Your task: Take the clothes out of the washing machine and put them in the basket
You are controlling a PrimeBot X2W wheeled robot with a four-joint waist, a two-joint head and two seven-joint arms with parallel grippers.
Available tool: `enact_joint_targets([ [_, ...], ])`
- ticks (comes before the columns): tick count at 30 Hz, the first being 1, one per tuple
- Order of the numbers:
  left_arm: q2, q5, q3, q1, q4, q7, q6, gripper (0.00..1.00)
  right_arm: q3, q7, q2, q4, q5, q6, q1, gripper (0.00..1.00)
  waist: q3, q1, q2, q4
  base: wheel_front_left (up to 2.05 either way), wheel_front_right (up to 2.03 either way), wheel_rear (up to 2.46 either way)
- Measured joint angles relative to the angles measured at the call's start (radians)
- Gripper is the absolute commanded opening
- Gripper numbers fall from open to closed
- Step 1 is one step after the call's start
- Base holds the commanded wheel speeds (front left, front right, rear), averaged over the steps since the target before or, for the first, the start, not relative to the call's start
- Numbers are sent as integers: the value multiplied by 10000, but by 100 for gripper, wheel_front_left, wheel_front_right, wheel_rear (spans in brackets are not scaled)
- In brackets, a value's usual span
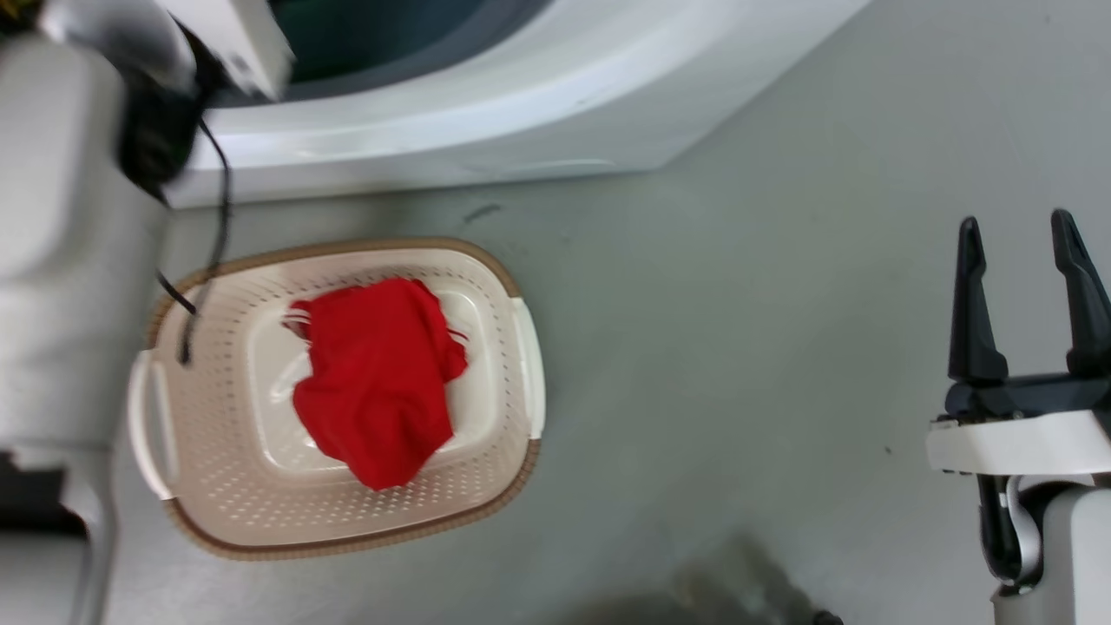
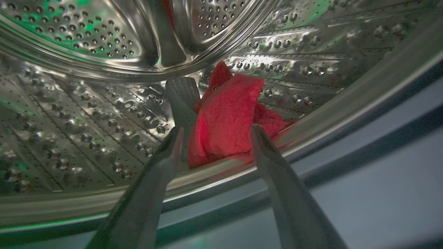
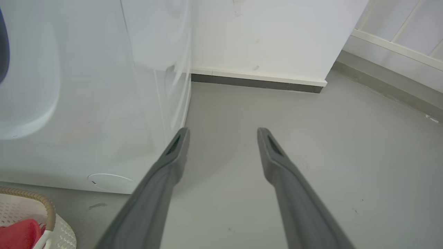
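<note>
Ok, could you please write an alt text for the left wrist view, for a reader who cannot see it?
A crumpled red garment lies just inside the front edge of the shiny perforated washing machine drum. The open left gripper points at it, one dark finger showing on each side of the garment; contact cannot be judged.

Garment [image 1: 378, 382] in basket [image 1: 226, 486]; garment [image 2: 225, 117] in drum [image 2: 104, 114]

Laundry room: washing machine [image 1: 521, 113], basket [image 1: 512, 286].

Right pincer [image 3: 223, 130] spread over grey floor [image 3: 311, 155] beside washing machine [image 3: 86, 103]
</note>
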Motion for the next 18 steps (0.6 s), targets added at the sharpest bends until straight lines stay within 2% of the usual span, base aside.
enact_joint_targets([
  [5, 395, -813, 107, -1916, 1250, 1120, 0, 100, 466, 0, 0, 0, 309, 2, -187, 100, 594, 1, 0, -578, 0, 0, 0],
  [9, 522, -966, 146, -3288, 2240, 1885, 0, 100, 884, 0, -4, 12, 550, 0, -282, 100, 1013, 1, 0, -1116, 0, 0, 0],
  [18, 1174, -314, -489, -5036, 3908, 3513, 79, 100, 1636, 0, -6, 98, 1108, 2, -217, 100, 1614, 1, 0, -2370, 0, 0, 0],
])
